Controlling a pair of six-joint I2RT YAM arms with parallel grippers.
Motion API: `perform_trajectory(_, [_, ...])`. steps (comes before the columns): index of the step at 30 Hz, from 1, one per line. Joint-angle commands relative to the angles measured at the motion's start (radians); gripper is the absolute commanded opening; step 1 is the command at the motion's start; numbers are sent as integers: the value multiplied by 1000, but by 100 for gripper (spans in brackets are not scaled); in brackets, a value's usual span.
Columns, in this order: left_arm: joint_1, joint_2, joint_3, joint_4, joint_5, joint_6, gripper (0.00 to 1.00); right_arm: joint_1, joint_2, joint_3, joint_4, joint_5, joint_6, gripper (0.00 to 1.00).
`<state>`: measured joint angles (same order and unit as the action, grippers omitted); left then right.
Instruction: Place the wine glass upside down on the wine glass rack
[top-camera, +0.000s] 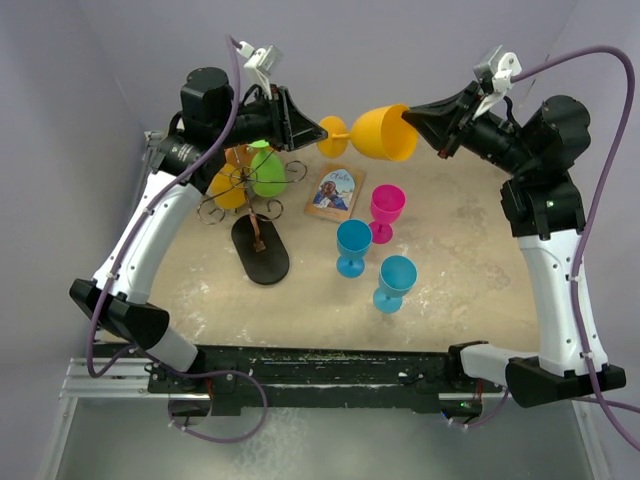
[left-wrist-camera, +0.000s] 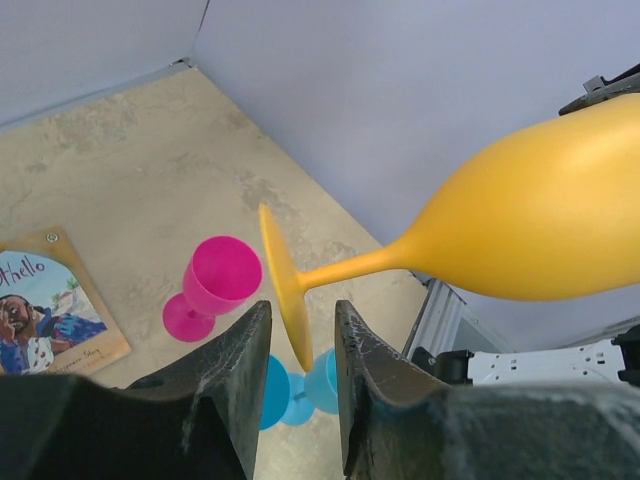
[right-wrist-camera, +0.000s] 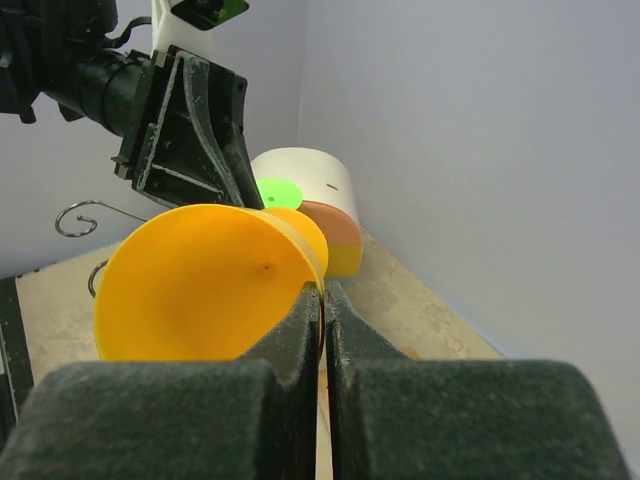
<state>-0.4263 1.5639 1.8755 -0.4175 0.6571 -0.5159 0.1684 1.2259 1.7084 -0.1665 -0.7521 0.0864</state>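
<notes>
An orange wine glass (top-camera: 385, 133) hangs on its side above the back of the table, bowl to the right, foot to the left. My right gripper (top-camera: 412, 118) is shut on the bowl's rim, seen edge-on between the jaws (right-wrist-camera: 323, 290). My left gripper (top-camera: 312, 128) is open around the foot (left-wrist-camera: 280, 270), with a narrow gap on each side of the disc. The wine glass rack (top-camera: 250, 195), dark wire on a black oval base (top-camera: 261, 250), stands below the left gripper. A yellow glass (top-camera: 228, 188) and a green glass (top-camera: 267, 172) sit on it.
A pink glass (top-camera: 386, 210) and two blue glasses (top-camera: 353, 245) (top-camera: 395, 282) stand upright mid-table. A picture card (top-camera: 335, 190) lies beside the rack. A white cylinder (right-wrist-camera: 305, 175) lies against the back wall. Walls close in behind and on the left.
</notes>
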Motion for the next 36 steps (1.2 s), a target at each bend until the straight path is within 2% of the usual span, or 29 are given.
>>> perform_trajectory(1, [-4, 5, -4, 63, 37, -30, 34, 4, -29, 3, 53, 2, -16, 0])
perform_trajectory(8, [-4, 4, -19, 62, 45, -42, 34, 5, -27, 7, 53, 0, -13, 0])
perform_trajectory(15, [-5, -1, -33, 71, 54, -52, 17, 5, -21, 8, 56, -7, -4, 0])
perform_trajectory(19, [-3, -20, -54, 86, 51, -59, 0, 4, -21, -2, 65, -20, 11, 0])
perform_trajectory(21, [-3, -35, -60, 92, 49, -60, 0, 4, -27, -10, 64, -22, 11, 0])
perform_trajectory(23, [0, -54, -63, 97, 49, -56, 0, 4, -34, -18, 59, -25, 4, 7])
perform_trajectory(28, [46, -116, -65, 98, 49, -50, 0, 3, -68, -28, 0, -33, -65, 35])
perform_trajectory(32, [105, -167, -72, 93, 51, -42, 0, 1, -97, -19, -68, -30, -134, 66])
perform_trajectory(34, [131, -189, -65, 80, 49, -18, 0, -8, -117, -13, -92, -38, -152, 73])
perform_trajectory(36, [160, -209, -44, 49, 27, 24, 0, -22, -135, -13, -106, -46, -154, 76])
